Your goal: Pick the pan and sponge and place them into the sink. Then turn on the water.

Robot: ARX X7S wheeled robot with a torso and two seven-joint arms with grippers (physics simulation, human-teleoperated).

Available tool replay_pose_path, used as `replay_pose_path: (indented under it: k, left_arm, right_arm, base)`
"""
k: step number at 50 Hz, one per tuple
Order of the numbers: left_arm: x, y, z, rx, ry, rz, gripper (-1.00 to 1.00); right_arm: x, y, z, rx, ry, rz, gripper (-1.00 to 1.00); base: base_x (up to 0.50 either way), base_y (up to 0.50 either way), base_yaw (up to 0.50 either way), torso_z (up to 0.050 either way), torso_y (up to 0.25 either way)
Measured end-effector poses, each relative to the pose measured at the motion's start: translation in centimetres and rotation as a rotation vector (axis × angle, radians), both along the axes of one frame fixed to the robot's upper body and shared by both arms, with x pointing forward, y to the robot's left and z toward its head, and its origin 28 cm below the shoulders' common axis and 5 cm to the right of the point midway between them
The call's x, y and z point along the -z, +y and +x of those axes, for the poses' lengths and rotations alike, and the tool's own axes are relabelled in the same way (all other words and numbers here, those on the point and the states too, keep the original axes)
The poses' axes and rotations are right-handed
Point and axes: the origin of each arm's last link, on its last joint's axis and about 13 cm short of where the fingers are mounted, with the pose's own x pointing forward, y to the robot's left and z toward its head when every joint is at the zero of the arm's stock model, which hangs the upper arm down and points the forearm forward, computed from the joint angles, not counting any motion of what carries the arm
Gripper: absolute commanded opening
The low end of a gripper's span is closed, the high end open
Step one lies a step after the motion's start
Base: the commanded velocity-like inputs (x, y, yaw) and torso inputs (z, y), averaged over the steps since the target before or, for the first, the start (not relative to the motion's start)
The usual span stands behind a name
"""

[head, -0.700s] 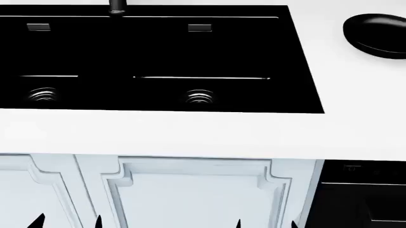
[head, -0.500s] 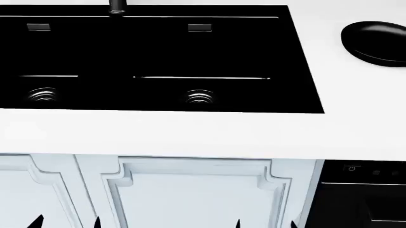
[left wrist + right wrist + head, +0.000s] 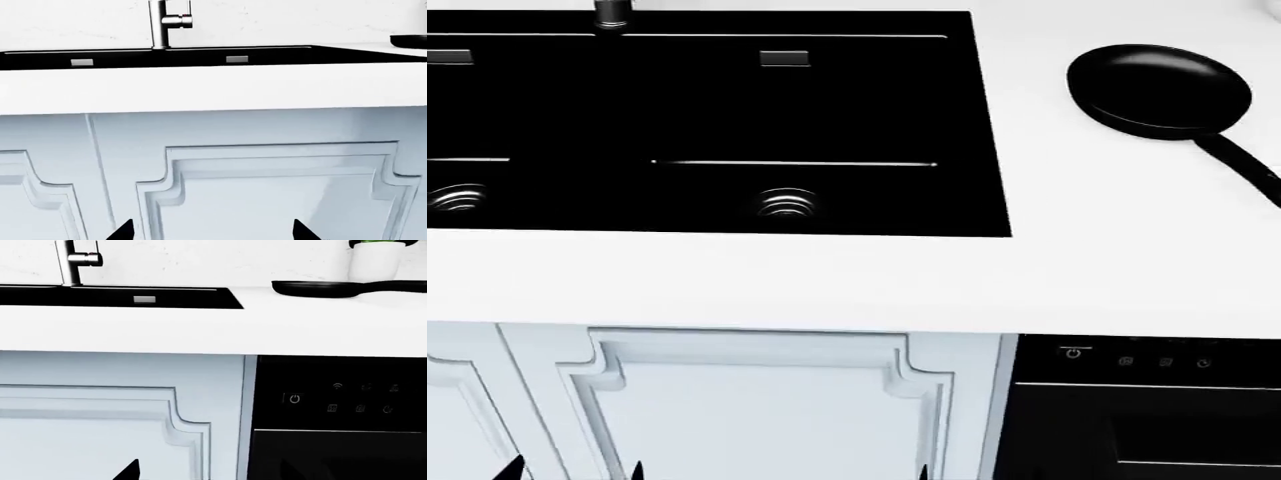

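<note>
1. While your arms hung low in front of the cabinet doors [image 3: 747,400], the pan [image 3: 1158,88] sat on the white countertop [image 3: 827,280], well to the right of the sink [image 3: 694,130], with its handle [image 3: 1241,165] running toward the counter's right edge.
2. Your left gripper [image 3: 210,231] showed only two dark fingertips, set apart, holding nothing; it looked spread.
3. Your right gripper [image 3: 127,472] showed one clear fingertip, so you could not tell from these views whether it was spread or closed.
4. You should have judged the pan rigid, glossy and probably slippery, and likely the heavier of the two things; its rim was low and rounded, a poor place to pinch.
5. Your better hold was the thin handle, taken close to the bowl so the pan would not swing or tip.
6. Neither the head view nor the wrist views showed the sponge, so you had no basis to plan its grasp.
7. From the right wrist view, a white pot [image 3: 377,260] with greenery stood behind the pan, worth avoiding on approach.
8. Both sink basins looked bare, and the faucet [image 3: 163,22] stood behind them.
</note>
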Motion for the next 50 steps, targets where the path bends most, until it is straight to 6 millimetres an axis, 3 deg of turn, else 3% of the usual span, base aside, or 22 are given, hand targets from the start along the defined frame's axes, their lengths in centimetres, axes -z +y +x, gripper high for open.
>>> replay_pose_path:
  k: [28, 50]
  left_arm:
    - [-0.4, -1.8, 1.0, 0.001, 0.008, -0.004, 1.00]
    - [-0.2, -0.7, 0.6, -0.012, 0.020, -0.009, 1.00]
  right_arm:
    - [0.1, 0.0, 0.0, -0.001, -0.001, -0.006, 1.00]
    - [0.2, 0.0, 0.0, 0.008, -0.002, -0.026, 1.00]
  base:
    - [0.01, -0.49, 0.00, 0.000, 0.000]
    - [0.20, -0.03, 0.00, 0.000, 0.000]
